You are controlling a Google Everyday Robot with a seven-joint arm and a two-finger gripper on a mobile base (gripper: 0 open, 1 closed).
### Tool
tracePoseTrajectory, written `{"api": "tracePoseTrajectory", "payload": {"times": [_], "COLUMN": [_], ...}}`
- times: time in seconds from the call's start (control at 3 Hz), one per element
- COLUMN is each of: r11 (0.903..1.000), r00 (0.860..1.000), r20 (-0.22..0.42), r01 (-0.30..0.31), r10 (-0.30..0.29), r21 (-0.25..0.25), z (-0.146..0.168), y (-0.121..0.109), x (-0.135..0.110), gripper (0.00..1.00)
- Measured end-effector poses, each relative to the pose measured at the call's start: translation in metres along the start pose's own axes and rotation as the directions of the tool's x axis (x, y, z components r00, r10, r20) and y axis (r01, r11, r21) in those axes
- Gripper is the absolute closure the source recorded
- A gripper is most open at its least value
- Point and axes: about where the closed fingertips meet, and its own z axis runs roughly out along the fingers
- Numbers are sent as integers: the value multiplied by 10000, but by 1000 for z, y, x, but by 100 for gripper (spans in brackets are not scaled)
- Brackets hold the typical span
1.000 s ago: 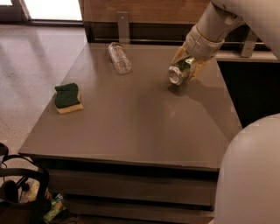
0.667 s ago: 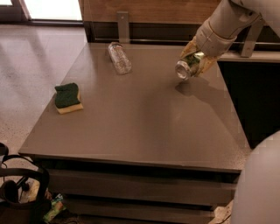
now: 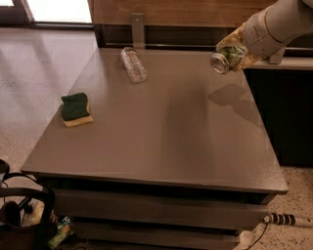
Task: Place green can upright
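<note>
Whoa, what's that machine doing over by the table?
A robot arm's gripper is shut on a green can and holds it in the air over the far right part of the table. The can is tipped on its side, silver end facing left, and is not yet set down upright. A clear bottle lies on its side near the far edge, and a sponge sits near the left edge, both apart from the gripper.

Grey table (image 3: pixel 161 136) on speckled floor (image 3: pixel 39 73) (wood-panelled wall (image 3: pixel 186 12) behind).
</note>
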Motion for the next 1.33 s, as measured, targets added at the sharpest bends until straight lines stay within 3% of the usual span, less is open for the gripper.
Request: {"api": "tracePoseTrajectory", "payload": {"times": [0.33, 0.67, 1.0, 1.33], "r11": [9889, 9639, 9168, 8530], "r00": [9954, 9864, 9644, 9304], "r20": [412, 755, 1156, 1581], "r01": [905, 1590, 2624, 3665], "r10": [-862, -1459, -2380, -3308], "r21": [-1180, -2138, -3010, -3717], "z": [-11, -19, -29, -39], "y": [6, 11, 13, 10], "x": [-12, -24, -36, -44], "gripper": [100, 100, 100, 100]}}
